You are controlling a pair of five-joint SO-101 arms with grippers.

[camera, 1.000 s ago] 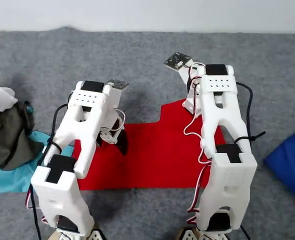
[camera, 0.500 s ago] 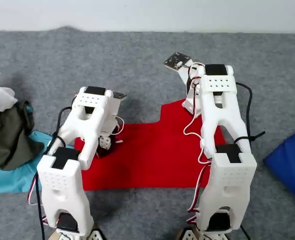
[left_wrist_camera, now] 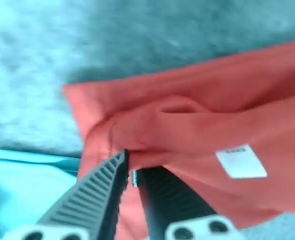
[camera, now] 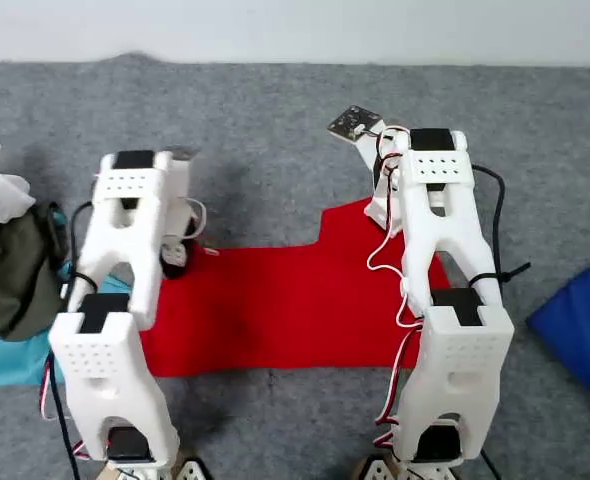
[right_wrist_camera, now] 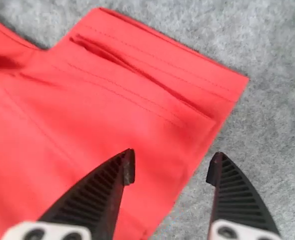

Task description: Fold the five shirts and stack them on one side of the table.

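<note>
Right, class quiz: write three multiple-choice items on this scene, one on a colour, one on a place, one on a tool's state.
1. The spread shirt is: A red; B green; C yellow.
2. The blue cloth lies: A under the shirt; B on the shirt; C apart from it, by the table's right edge.
3. The right tool is: A shut on the shirt; B open; C shut on the blue cloth.
Answers: A, it shows red in each view; C, grey table separates them; B, its fingers stand apart over the shirt's corner.
</note>
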